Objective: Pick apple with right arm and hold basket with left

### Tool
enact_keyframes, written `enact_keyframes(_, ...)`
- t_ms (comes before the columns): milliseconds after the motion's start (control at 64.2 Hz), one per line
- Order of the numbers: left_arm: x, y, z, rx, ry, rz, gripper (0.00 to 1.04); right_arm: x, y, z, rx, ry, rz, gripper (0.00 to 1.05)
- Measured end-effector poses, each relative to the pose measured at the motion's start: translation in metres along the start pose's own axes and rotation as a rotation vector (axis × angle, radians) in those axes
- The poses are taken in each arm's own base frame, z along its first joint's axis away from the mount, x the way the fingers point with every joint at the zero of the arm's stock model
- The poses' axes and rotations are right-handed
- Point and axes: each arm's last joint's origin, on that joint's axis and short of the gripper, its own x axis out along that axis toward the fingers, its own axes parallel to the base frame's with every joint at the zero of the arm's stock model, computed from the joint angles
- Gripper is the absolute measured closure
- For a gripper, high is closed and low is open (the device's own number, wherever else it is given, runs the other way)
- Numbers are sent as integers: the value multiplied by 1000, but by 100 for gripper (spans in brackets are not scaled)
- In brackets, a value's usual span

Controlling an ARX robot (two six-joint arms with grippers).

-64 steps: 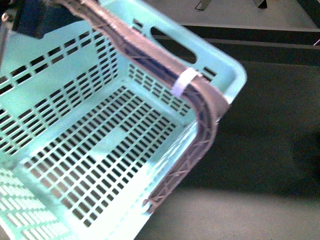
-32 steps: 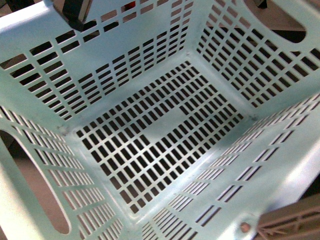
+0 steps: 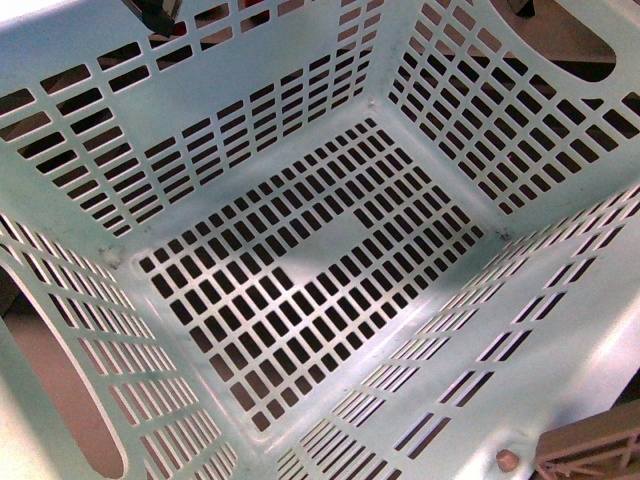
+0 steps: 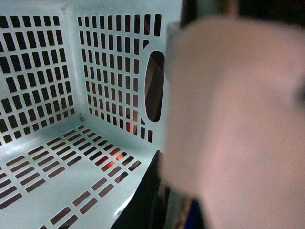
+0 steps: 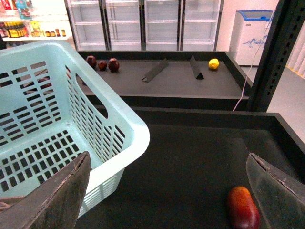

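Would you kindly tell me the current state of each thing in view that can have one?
Pale mint-aqua slotted plastic basket: empty.
Glossy red apple with orange blotches: lying on the dark surface outside the basket, not gripped.
Right gripper: open, holding nothing.
Left gripper: blurred against the lens; open or shut cannot be told.
Glass-doored fridges: doors shut.

The near shelf, dark and flat, carries a red-orange apple lying alone, well apart from the basket; whether the basket rests on it cannot be told. The far shelf bears three dark red fruits close together; two dividers; and a yellow fruit.
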Motion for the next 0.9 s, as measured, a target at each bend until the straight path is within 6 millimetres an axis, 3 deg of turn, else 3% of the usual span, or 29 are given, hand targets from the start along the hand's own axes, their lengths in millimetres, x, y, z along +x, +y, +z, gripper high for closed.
enact_keyframes(234, 0, 0, 0, 0, 5, -2, 98, 0, 0, 0, 6, 12, -8, 9)
enact_keyframes(358, 0, 0, 0, -1, 3, -1, 98, 2, -2, -2, 203, 469, -205, 9)
enact_keyframes(436, 0, 0, 0, 1, 3, -3, 98, 3, -9, -17, 337, 687, -312, 9)
enact_keyframes(623, -1, -1, 0, -2, 4, -4, 98, 20, -38, -30, 419, 697, -456, 9)
enact_keyframes(904, -1, -1, 0, -5, 2, -4, 98, 69, -69, -80, 287, 796, -463, 9)
